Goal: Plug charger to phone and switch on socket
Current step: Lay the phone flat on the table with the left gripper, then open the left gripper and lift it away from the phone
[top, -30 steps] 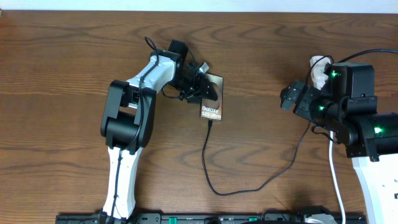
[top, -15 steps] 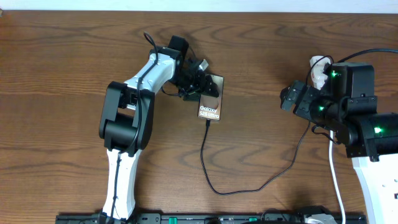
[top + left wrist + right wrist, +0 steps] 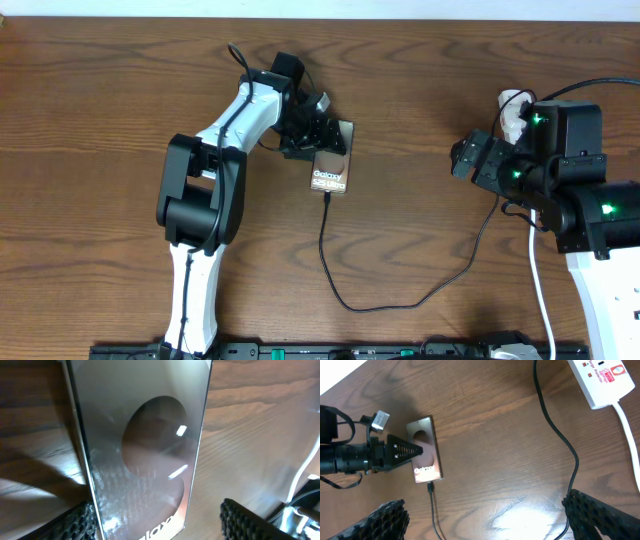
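brown phone [image 3: 331, 168], long axis near-to-far, charger [image 3: 321, 245] at its near end, left jaws apart, right jaws apart

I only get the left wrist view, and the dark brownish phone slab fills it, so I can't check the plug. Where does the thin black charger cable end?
Observer: The thin black charger cable ends with its connector tip against the short edge of the dark brownish phone slab, below the white lettering. I cannot tell how deep it sits.
Operator: And the socket?
Observer: The white power strip lies on the wooden table by the right arm, well apart from the phone.
Operator: Is the right tool busy?
Observer: No, the right tool is open and holds nothing.
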Robot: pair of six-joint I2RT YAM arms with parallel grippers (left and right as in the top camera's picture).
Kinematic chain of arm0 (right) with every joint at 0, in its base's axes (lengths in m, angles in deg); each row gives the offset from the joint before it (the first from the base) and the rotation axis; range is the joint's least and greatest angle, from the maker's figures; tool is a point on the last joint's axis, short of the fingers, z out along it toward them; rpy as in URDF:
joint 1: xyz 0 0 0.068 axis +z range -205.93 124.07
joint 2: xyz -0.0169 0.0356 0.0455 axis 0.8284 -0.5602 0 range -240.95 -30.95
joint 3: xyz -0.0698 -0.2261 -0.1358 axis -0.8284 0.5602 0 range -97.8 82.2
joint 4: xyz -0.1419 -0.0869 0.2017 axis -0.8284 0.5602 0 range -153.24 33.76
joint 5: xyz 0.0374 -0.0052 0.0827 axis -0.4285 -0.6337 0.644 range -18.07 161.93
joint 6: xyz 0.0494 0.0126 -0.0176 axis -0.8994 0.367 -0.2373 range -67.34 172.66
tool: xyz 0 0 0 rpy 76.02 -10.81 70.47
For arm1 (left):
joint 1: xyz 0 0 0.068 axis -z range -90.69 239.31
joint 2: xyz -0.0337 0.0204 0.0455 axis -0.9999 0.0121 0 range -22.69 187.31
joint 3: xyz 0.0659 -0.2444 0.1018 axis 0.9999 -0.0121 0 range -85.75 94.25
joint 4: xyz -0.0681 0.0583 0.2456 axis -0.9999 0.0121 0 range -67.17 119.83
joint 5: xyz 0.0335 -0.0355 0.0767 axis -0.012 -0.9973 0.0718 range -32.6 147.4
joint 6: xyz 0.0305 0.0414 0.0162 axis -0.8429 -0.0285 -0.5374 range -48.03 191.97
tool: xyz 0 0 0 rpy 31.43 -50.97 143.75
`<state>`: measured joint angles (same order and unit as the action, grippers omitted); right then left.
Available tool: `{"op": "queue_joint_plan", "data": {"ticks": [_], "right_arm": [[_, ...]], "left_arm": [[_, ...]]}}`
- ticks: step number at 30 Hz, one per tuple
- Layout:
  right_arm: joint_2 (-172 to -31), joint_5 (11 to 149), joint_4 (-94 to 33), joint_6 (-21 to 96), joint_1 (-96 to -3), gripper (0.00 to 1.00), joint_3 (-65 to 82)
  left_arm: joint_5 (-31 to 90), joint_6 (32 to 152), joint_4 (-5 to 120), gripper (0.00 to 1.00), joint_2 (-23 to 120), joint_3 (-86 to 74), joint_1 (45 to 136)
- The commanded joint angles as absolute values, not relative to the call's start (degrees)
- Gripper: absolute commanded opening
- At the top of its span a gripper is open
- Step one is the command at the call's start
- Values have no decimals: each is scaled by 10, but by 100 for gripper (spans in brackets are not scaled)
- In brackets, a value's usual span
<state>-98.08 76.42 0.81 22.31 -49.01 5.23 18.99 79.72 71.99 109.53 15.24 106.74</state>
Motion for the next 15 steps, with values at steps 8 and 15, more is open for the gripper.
{"op": "queue_joint_plan", "data": {"ticks": [8,15], "right_arm": [[-984,766,10,236,-493,99,43],[-984,766,10,236,-493,99,43]], "left_arm": [[389,796,736,87,1118,128,1059],[424,798,749,88,1112,129,1059]]}}
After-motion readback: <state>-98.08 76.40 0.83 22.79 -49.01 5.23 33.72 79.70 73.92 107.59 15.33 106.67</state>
